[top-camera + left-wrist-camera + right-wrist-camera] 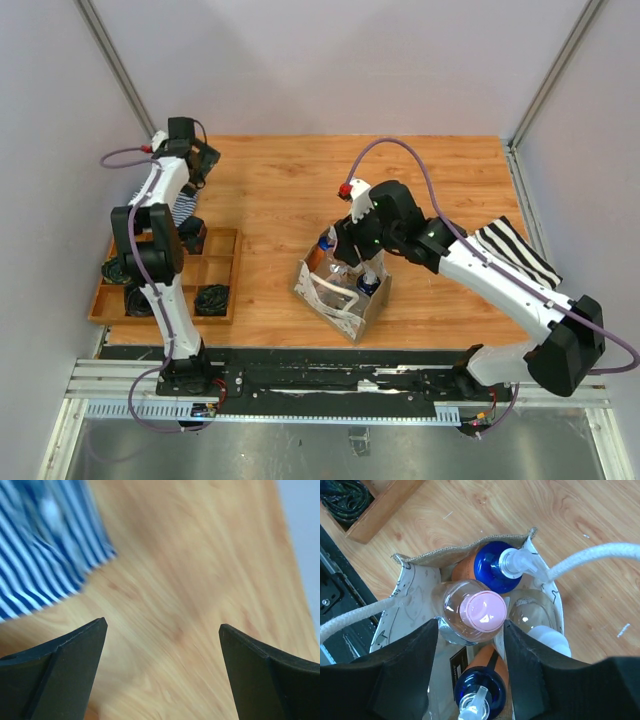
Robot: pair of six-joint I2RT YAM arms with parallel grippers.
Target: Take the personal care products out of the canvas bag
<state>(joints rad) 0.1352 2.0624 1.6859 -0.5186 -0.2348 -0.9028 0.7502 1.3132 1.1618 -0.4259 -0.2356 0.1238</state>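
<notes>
Bottles (481, 611): all inside bag (340, 290), none out yet | right gripper (470, 650): fingers apart, straddling pink-capped bottle, not clamped | left gripper (162, 645): apart, empty, over table (200, 580) by striped cloth (45, 545)

White arms (165, 290) with black joints, purple cables, black pincers (162, 672).

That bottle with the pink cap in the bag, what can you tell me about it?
The bottle is small, of clear plastic, with a round, flat pink cap. It stands upright inside the canvas bag, among other bottles: two blue ones with white pump tops and a clear one with a white top, packed close around it. The right gripper reaches down into the bag with a finger on either side of the bottle; whether the fingers press on it yet cannot be told.
</notes>
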